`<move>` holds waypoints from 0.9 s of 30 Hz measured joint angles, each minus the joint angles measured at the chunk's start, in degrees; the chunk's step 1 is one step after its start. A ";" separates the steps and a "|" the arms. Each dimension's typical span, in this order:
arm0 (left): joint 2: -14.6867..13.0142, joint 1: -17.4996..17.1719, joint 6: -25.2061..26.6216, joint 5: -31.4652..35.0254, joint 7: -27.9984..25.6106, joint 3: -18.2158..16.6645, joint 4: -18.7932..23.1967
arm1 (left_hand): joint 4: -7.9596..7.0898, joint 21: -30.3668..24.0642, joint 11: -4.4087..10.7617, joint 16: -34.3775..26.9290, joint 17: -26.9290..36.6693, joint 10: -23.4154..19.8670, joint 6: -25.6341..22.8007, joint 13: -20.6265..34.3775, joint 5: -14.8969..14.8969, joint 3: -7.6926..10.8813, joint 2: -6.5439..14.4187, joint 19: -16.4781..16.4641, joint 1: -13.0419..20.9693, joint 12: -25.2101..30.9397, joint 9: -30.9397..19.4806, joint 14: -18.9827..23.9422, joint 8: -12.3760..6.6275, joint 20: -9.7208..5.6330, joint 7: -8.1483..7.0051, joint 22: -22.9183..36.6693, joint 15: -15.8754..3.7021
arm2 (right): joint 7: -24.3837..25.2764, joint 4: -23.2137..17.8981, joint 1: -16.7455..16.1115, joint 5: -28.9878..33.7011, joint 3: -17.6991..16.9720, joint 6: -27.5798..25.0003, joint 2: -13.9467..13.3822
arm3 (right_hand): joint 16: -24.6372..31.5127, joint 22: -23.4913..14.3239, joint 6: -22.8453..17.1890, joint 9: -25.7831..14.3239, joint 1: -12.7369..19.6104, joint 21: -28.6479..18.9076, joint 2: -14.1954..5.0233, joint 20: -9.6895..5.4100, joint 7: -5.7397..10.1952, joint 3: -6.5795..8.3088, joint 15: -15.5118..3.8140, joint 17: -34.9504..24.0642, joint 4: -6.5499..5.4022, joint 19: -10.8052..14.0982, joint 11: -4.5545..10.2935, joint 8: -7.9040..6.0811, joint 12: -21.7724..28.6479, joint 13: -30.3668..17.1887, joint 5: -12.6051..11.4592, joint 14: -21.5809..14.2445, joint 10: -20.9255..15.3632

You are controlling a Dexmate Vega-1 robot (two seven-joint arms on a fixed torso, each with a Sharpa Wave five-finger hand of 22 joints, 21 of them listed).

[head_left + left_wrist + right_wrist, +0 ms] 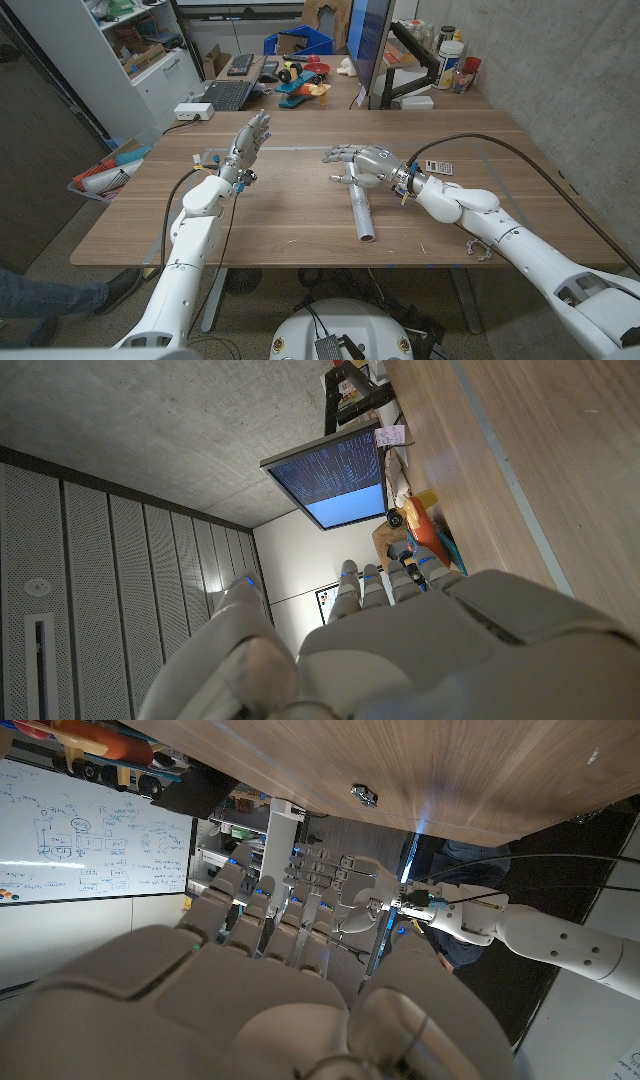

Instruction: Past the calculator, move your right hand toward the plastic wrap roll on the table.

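A grey plastic wrap roll [362,212] lies on the wooden table [280,215], its length running toward me. My right hand [359,161] hovers over the roll's far end, fingers spread and pointing to my left, holding nothing; whether it touches the roll I cannot tell. The calculator [438,167] lies just behind my right wrist. My left hand [249,139] stands raised at the left, fingers forward and apart, empty. In the right wrist view my right hand [270,980] has the left hand [345,900] beyond it. The left wrist view has my left hand [400,650] before the table [540,450].
A small metal piece [478,248] lies near the table's front right edge. A small coloured item [205,158] sits beside my left forearm. At the back stand a monitor [366,45], a laptop [226,95], a white box [193,111] and toys [303,82]. A person's shoe [110,290] is at lower left.
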State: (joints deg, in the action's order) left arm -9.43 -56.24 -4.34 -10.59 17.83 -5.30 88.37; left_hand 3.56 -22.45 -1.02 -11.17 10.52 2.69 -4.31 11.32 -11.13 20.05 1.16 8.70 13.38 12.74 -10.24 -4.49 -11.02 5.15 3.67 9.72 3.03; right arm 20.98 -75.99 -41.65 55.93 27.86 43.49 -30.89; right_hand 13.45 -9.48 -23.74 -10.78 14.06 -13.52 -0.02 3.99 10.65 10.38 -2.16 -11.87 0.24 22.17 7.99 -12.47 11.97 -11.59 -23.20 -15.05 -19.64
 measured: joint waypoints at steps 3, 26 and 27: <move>0.00 0.00 0.04 0.03 0.00 0.03 0.00 | 0.00 0.00 0.00 0.00 0.00 0.00 0.00 0.00 0.00 0.00 0.00 0.00 0.00 0.00 0.00 0.00 0.00 0.00 0.00 0.00 0.00 | 0.01 -0.17 -0.03 0.29 0.13 -0.52 -0.16 | -0.38 0.00 0.00 0.00 0.00 0.00 0.00 0.00 0.00 0.00 0.00 0.00 0.00 0.00 0.00 0.00 0.00 0.00 0.00 0.00 0.00; 0.34 1.08 0.10 -0.11 0.00 0.03 -1.24 | 0.00 0.43 0.00 0.00 0.00 0.00 0.00 0.00 0.00 0.01 0.00 -0.19 0.00 0.01 0.00 0.00 0.00 0.19 0.00 0.30 0.00 | -0.62 -0.73 0.57 2.38 2.74 -3.42 -1.80 | -0.37 0.01 -0.32 0.00 0.00 0.83 0.00 0.31 0.31 0.00 0.00 0.01 0.00 0.31 -0.01 0.00 0.00 0.01 0.00 0.00 0.00; 0.34 1.10 0.10 -0.11 0.00 0.04 -1.27 | 0.00 0.57 0.00 0.00 0.00 0.00 0.00 0.00 0.00 0.01 0.00 -0.19 0.00 0.00 0.00 0.00 0.00 0.19 0.00 0.30 0.00 | -0.64 -0.73 0.57 2.40 2.74 -3.42 -1.80 | -0.37 0.01 -0.32 0.00 0.00 0.83 0.00 0.31 0.31 0.00 0.00 0.01 0.00 0.31 -0.01 0.00 0.00 0.01 0.00 0.00 0.00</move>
State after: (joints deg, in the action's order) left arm -9.09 -55.14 -4.24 -10.71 17.83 -5.26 87.10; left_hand 3.56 -21.87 -1.02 -11.17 10.52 2.69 -4.31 11.32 -11.13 20.05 1.16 8.51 13.38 12.75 -10.24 -4.49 -11.02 5.34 3.67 10.02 3.03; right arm 20.34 -76.72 -41.08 58.33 30.60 40.07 -32.70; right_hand 13.08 -9.48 -24.06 -10.78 14.06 -12.69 -0.02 4.31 10.96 10.38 -2.16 -11.86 0.24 22.48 7.98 -12.47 11.97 -11.58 -23.20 -15.05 -19.64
